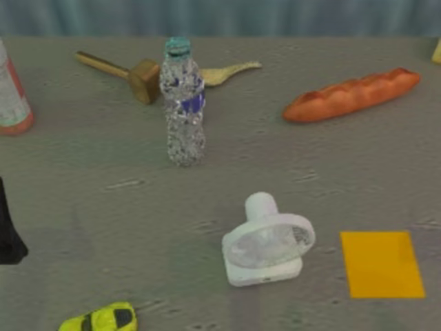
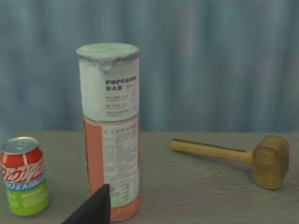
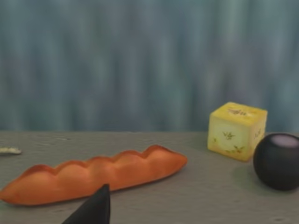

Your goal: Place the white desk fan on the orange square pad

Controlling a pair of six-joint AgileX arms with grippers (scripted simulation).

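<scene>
Fan (image 1: 269, 241) stands on the tabletop (image 1: 103, 207) near the front, right of centre. Pad (image 1: 382, 264) lies flat to its right, apart from it. Bottle (image 1: 182, 103) stands upright behind the fan. Mallet (image 1: 127, 73) lies left of the bottle at the rear; loaf (image 1: 351, 94) lies rear right. Toy car (image 1: 100, 318) sits at the front left edge.

The white desk fan (image 1: 269, 241) stands on its rounded-square base in the table's near middle, grille ring tilted back, short cylindrical hub behind it. The orange square pad (image 1: 382, 264) lies flat just to its right, apart from it. Both lie well right of the left gripper (image 1: 10, 241).
</scene>
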